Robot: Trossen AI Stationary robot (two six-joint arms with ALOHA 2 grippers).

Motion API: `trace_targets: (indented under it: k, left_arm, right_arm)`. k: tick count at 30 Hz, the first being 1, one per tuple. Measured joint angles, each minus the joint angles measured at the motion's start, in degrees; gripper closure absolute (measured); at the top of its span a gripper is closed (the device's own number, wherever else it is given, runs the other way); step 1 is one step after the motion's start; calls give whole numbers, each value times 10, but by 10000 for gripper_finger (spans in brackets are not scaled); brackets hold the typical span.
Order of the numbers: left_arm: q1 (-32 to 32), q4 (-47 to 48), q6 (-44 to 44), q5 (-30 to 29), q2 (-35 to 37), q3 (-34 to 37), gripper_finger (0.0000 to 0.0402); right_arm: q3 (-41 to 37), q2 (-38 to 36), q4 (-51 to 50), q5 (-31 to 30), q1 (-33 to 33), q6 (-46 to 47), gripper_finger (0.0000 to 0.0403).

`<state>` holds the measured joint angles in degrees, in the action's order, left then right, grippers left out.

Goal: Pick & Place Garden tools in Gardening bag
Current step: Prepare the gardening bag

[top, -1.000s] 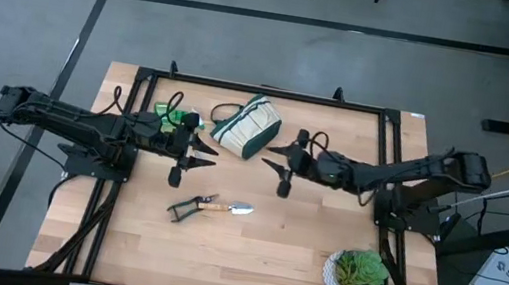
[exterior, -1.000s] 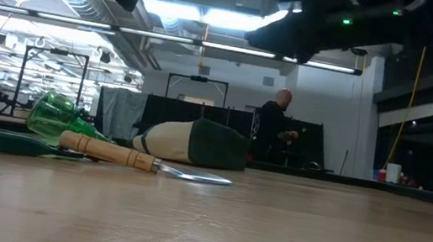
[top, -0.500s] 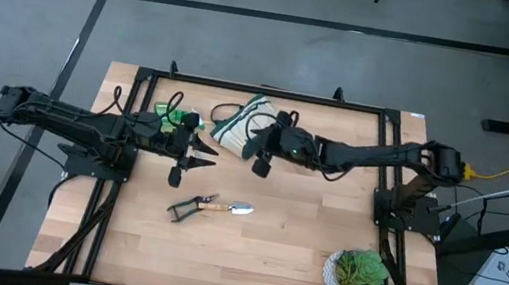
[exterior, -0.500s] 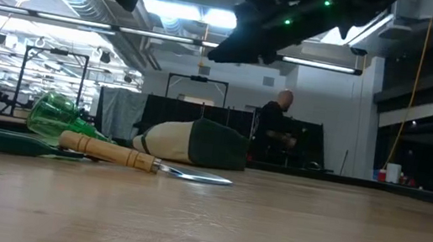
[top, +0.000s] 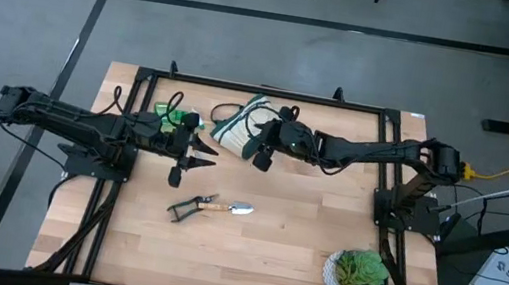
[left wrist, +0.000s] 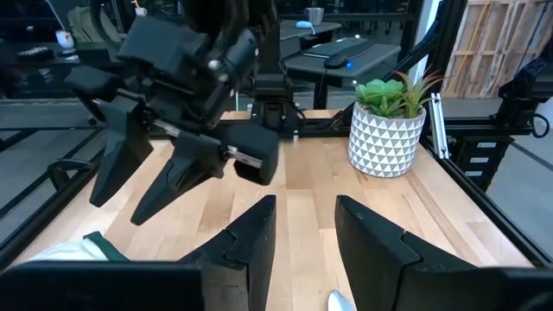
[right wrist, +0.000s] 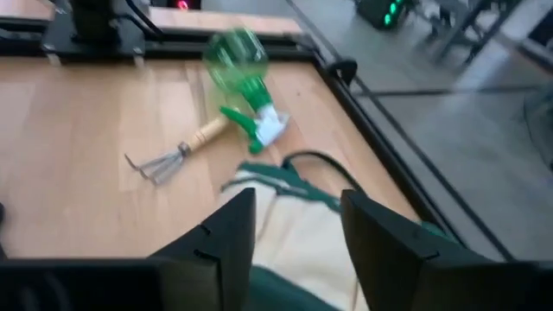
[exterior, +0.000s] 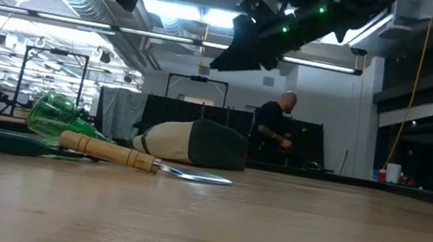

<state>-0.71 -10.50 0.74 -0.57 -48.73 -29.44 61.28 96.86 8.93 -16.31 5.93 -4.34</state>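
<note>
The cream gardening bag [top: 245, 127] with dark green trim lies on its side at the table's far middle, its loop handle [right wrist: 313, 161] flopped on the wood. My right gripper [top: 260, 151] hovers open above the bag's near right end [right wrist: 294, 238], well clear of it in the low view [exterior: 247, 51]. Flat on the table nearer the middle lie a wooden-handled trowel [top: 228, 207] and green-handled shears [top: 183, 210]. A green spray bottle [right wrist: 242, 56] and a small hand rake [right wrist: 164, 160] lie left of the bag. My left gripper [top: 197, 151] waits open, left of the bag.
A leafy plant in a white patterned pot [top: 356, 273] stands at the near right corner. A black frame rail [top: 262, 90] runs along the table's far edge. Bare wood lies between the trowel and the pot. A person stands in the room beyond the table [exterior: 270, 133].
My right gripper has travelled toward the table's left edge and slightly toward its far edge, from beside the bag to above the bag's near right end; most of the move came in the first half second. The bag and the tools have stayed where they were.
</note>
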Motion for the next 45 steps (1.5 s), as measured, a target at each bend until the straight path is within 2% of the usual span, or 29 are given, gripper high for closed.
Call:
trace_targets:
  k: [3, 6, 8, 10, 14, 21, 30, 40, 43, 45]
  left_arm:
    - [0, 0, 0, 0, 0, 0, 284]
    - [0, 0, 0, 0, 0, 0, 285]
    - [0, -1, 0, 0, 0, 0, 286]
    - [0, -6, 0, 0, 0, 0, 285]
    - [0, -6, 0, 0, 0, 0, 284]
    - [0, 0, 0, 0, 0, 0, 285]
    - [0, 0, 0, 0, 0, 0, 286]
    - [0, 0, 0, 0, 0, 0, 285]
    - [0, 0, 0, 0, 0, 0, 286]
    - [0, 0, 0, 0, 0, 0, 284]
  right_arm:
    - [0, 6, -9, 12, 9, 12, 194]
    - [0, 24, -12, 58, 17, 13, 166]
    - [0, 41, -7, 89, 19, 7, 154]
    - [0, 61, -9, 95, 19, 6, 149]
    - [0, 87, -13, 95, 19, -19, 152]
    - [3, 91, -12, 95, 19, -107, 158]
    - [12, 91, 4, 95, 21, -122, 158]
    - [12, 144, 4, 90, 23, -117, 160]
    - [12, 146, 2, 90, 22, -116, 179]
    - [12, 146, 0, 88, 19, -116, 208]
